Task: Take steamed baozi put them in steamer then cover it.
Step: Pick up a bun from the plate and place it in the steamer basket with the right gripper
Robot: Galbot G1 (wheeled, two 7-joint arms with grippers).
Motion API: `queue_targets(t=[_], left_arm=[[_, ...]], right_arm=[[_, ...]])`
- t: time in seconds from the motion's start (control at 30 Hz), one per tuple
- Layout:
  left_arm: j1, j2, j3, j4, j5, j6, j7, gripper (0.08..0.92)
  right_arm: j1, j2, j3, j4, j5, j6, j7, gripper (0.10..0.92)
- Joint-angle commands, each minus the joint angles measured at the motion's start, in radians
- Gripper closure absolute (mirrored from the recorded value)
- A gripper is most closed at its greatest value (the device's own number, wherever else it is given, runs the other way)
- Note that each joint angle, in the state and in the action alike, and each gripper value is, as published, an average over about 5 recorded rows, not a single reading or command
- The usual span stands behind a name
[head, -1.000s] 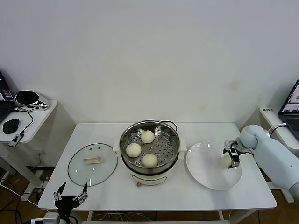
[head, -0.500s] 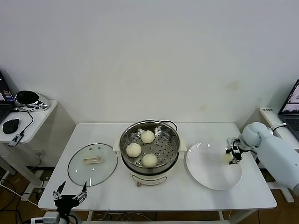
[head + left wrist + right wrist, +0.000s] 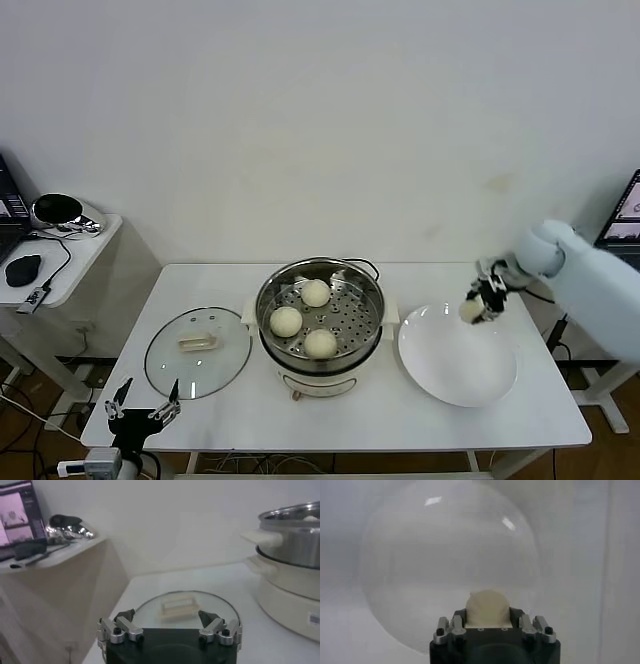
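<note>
The right gripper [image 3: 478, 308] has its jaws closed on 1 steamed baozi [image 3: 470, 311], held in the air above the far edge of the white plate [image 3: 455, 375], clear of its surface. In the right wrist view the bun [image 3: 487, 608] sits snug between the jaws with the empty plate [image 3: 420, 570] below it.

A bun like this is likely light, soft and springy, with a smooth skin that dents or tears under a hard squeeze. It is best held across its widest part with only mild pressure, which is how the jaws appear to have it. It looks unlikely to slip, but a firm pinch could leave marks.

The right arm reaches in from the table's right side, wrist bent so the gripper points down and toward the steamer [image 3: 320, 312]. 3 buns [image 3: 286, 321] already lie on the perforated tray, leaving open space on the tray's right side.

The cover [image 3: 198, 350] lies flat on the table [image 3: 520, 420] left of the steamer, handle up. The left gripper [image 3: 140, 410] is moving slowly above the table's front-left edge, jaws spread wide and empty, facing the cover [image 3: 184, 607] in its wrist view.
</note>
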Motion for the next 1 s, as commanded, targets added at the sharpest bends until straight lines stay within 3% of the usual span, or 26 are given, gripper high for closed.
queue_targets(t=[0.03, 0.6, 1.0], left_arm=[[-0.003, 0.0, -0.011, -0.007, 0.024, -0.007, -0.002, 0.177], [-0.003, 0.01, -0.015, -0.053, 0.004, -0.007, -0.006, 0.177], [0.002, 0.014, -0.017, -0.058, -0.016, -0.005, -0.005, 0.177]], right_arm=[[0.448, 0.091, -0.41, 0.116, 0.373, -0.15, -0.028, 0.482], [0.593, 0.424, -0.61, 0.073, 0.574, -0.267, 0.018, 0.482], [0.406, 0.541, -0.551, -0.033, 0.474, -0.313, 0.083, 0.482]])
